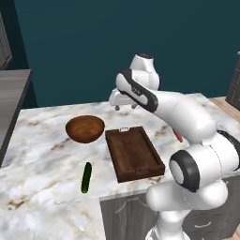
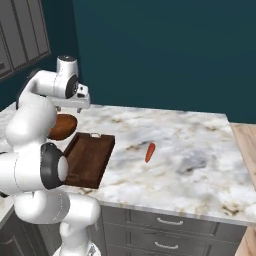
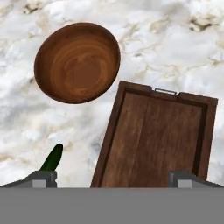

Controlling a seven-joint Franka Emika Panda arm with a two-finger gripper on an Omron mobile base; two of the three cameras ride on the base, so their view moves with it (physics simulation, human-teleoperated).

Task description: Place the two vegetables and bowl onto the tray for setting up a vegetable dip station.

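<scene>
Carrot (image 1: 178, 136) mostly hidden behind arm.

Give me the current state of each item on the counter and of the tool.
tray: empty, flat on the counter
bowl: upright, empty, beside the tray
cucumber: lying on the counter, off the tray
carrot: lying on the counter, off the tray
tool: open, holding nothing

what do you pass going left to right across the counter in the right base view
bowl → tray → carrot
</scene>
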